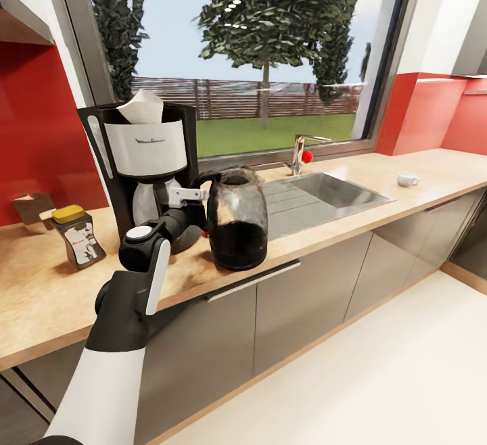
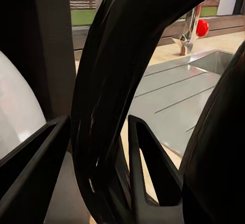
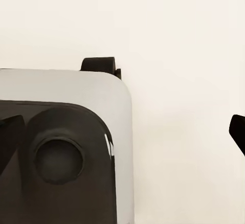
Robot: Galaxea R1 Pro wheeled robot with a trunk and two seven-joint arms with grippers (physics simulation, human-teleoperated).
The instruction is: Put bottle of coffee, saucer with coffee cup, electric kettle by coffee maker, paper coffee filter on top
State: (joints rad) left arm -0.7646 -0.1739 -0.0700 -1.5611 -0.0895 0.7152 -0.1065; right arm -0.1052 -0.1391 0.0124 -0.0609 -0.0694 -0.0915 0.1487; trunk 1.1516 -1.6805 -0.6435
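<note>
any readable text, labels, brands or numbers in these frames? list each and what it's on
Nothing reads clearly in any view.
Coffee maker: a thin dark script line, probably a brand, on the white front housing; too small and blurred to read.
Bottle of coffee: black-and-white label with marks on it; illegible.
Tan box at the red wall: no text can be made out.
Electric kettle, held at its handle by the left hand: no marking shows.
</note>
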